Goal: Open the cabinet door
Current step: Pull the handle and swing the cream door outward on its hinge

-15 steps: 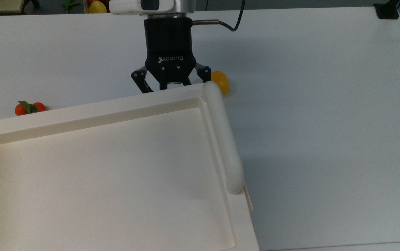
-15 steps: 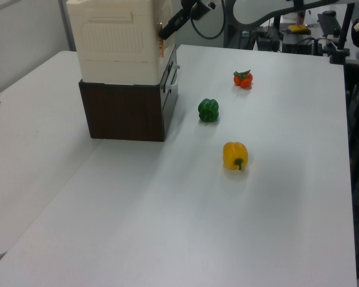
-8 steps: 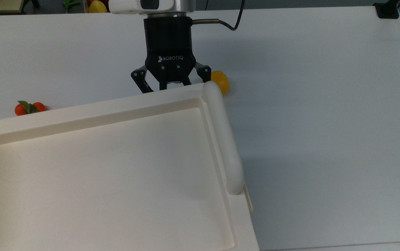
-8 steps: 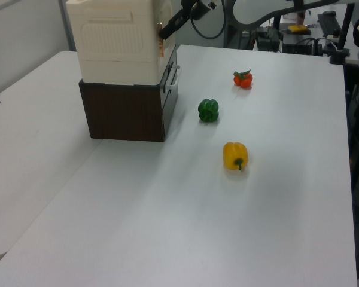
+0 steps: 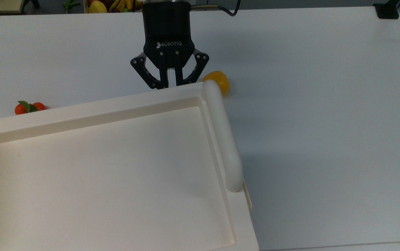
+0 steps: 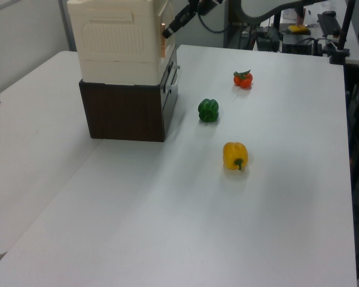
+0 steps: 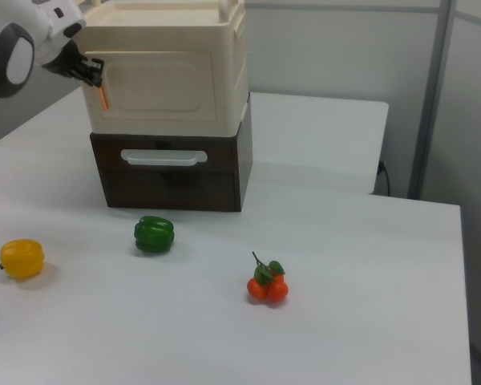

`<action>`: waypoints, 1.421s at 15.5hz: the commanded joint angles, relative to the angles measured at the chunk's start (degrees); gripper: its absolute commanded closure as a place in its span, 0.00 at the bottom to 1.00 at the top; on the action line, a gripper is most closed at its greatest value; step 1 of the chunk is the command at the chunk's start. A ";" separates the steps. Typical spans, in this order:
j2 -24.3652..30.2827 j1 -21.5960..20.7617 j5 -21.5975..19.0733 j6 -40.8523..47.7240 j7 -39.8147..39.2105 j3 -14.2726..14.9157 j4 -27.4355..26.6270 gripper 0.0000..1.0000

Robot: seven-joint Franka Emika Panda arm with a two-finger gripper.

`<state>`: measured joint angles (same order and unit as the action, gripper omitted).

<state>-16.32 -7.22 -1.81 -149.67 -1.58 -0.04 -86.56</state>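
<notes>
The cabinet door (image 7: 156,80) is the cream front panel of the upper box and lies flush with it. A thin orange handle (image 7: 103,98) runs down the edge of the door on the right view's left. My gripper (image 7: 96,74) sits at the handle's upper end. From above, the gripper (image 5: 171,85) stands at the front rim of the cabinet top (image 5: 99,108). Its fingers are drawn close with a thin gap, and the rim hides their tips. In the left view the gripper (image 6: 169,28) meets the orange handle (image 6: 164,28).
A dark brown lower unit (image 7: 176,188) with a white drawer handle (image 7: 162,157) carries the cream box. A rounded white bar (image 5: 222,136) lies along the top. On the table stand a yellow pepper (image 6: 235,155), a green pepper (image 6: 208,110) and tomatoes (image 6: 243,78).
The gripper has drawn back from the cabinet front and its fingers have come together. The cabinet top has shifted very slightly in the top view. The door still lies flush.
</notes>
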 commanded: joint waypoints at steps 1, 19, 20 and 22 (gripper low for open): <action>4.81 1.85 -0.91 7.62 -1.14 -0.67 -4.05 1.00; 12.72 11.61 -1.00 34.26 -5.36 1.26 -5.90 1.00; 12.81 11.79 -1.00 34.35 -5.36 2.23 -5.90 1.00; 12.81 11.79 -1.00 34.35 -6.67 4.68 -5.81 1.00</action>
<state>-3.44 4.24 -2.20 -114.36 -5.40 1.30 -90.43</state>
